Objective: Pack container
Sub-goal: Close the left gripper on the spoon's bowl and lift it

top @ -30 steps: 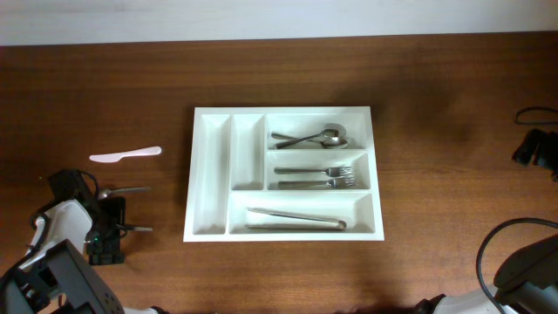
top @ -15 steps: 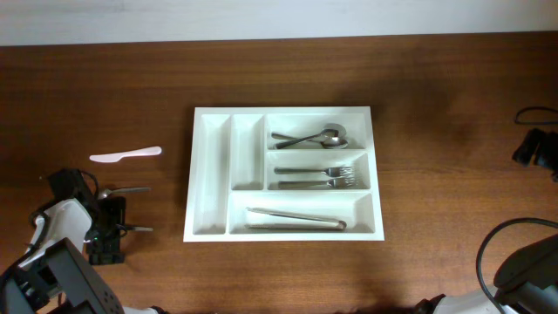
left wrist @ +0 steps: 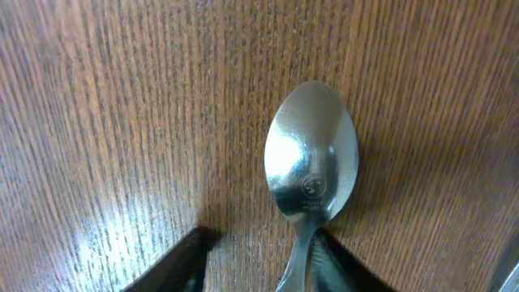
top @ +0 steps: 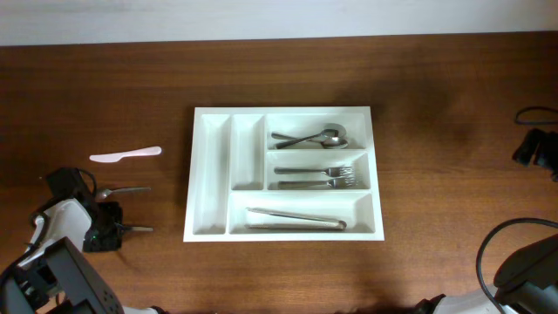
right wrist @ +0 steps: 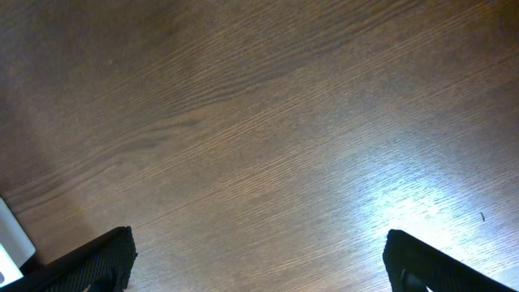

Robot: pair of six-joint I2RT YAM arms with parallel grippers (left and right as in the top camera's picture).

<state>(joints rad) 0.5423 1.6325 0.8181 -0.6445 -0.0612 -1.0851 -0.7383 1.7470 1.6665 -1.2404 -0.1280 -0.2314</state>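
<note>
The white container [top: 212, 174] lies mid-table, holding spoons [top: 318, 138], forks [top: 318, 177] and a long metal piece [top: 296, 218] in its wide compartments. My left gripper [top: 105, 234] is down at the table's left front, over a metal spoon [left wrist: 312, 154] whose handle [top: 138, 228] sticks out to the right. In the left wrist view the left gripper [left wrist: 261, 235] straddles the handle; the right finger [left wrist: 336, 264] touches it and the left finger [left wrist: 178, 264] stands apart. My right gripper [right wrist: 259, 251] hangs wide open over bare wood.
A second metal utensil [top: 126, 189] lies just beyond the left gripper. A pale plastic knife [top: 126, 154] lies farther back on the left. Dark cables and arm parts [top: 534, 146] sit at the right edge.
The left gripper's jaws have narrowed around the spoon's handle. The spoon and the right arm have not moved.
</note>
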